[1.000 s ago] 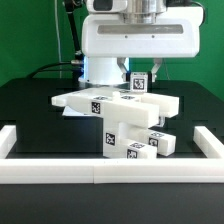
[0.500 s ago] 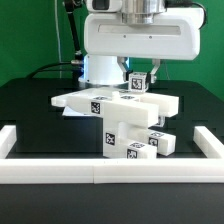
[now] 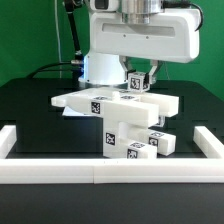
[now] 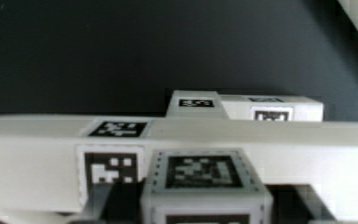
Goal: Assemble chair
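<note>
Single arm hangs over the middle of the black table. The gripper is pinched on a small cube with a black-and-white tag facing the exterior camera. The cube is upright, at the back edge of the flat slab, toward the exterior view's right. Cannot tell if the cube's underside touches the slab or sits just above it. The slab lies level, with tags on top, stacked on a pile of leg blocks near the table centre. More tagged blocks lie at the pile's foot on the exterior view's right. The wrist view shows the same cube close up between dark fingers, the slab running across behind it, and another tagged white piece beyond that. White border rails frame the front and both sides of the table, well apart from the parts.
</note>
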Robot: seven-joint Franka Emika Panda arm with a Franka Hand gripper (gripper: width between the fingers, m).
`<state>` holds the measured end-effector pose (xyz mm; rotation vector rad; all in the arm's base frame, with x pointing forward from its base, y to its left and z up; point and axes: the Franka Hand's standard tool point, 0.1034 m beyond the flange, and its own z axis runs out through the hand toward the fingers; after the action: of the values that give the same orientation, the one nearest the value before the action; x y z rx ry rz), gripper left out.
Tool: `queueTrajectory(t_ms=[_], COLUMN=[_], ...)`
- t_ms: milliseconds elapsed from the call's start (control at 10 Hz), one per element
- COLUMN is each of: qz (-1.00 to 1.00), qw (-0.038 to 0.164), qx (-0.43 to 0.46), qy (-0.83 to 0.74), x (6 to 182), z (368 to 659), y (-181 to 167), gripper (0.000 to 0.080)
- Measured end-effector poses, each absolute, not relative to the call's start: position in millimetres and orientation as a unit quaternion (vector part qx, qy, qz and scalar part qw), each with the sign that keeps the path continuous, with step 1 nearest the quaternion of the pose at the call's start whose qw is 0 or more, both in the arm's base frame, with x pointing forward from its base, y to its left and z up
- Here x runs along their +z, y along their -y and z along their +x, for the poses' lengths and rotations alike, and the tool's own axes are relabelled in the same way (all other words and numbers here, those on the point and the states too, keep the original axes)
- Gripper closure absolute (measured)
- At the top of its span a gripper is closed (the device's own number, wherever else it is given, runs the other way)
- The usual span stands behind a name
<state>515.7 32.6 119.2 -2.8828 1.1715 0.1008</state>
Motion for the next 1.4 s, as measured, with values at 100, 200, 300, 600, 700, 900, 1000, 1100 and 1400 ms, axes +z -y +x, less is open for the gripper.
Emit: queueTrajectory(t_ms=[100,200,300,600,700,900,1000,1100,1400], qz=[-0.916,-0.901,-0.880,-0.882,-0.884,-0.907,-0.927,-0.946,-0.979], qw=[0.014,0.014,0.015,0.015,0.015,0.017,0.019,0.021,0.024], qx=[0.033,0.034,0.036,0.036,0.036,0.035,0.034,0.033,0.030], qy=[-0.399,-0.433,-0.473,-0.469,-0.466,-0.420,-0.373,-0.323,-0.198], x=[119.1,119.1,119.0,119.0,119.0,119.0,119.1,119.0,118.7], z=[515.7,515.7,515.6,515.6,515.6,515.6,515.6,515.5,515.1], y=[-33.1,-33.7,-35.2,-35.3,-35.4,-36.3,-36.4,-36.5,-37.2], gripper=[0.0511,0.0511,0.0511,0.0304,0.0195,0.0164,0.0153,0.0153,0.0151])
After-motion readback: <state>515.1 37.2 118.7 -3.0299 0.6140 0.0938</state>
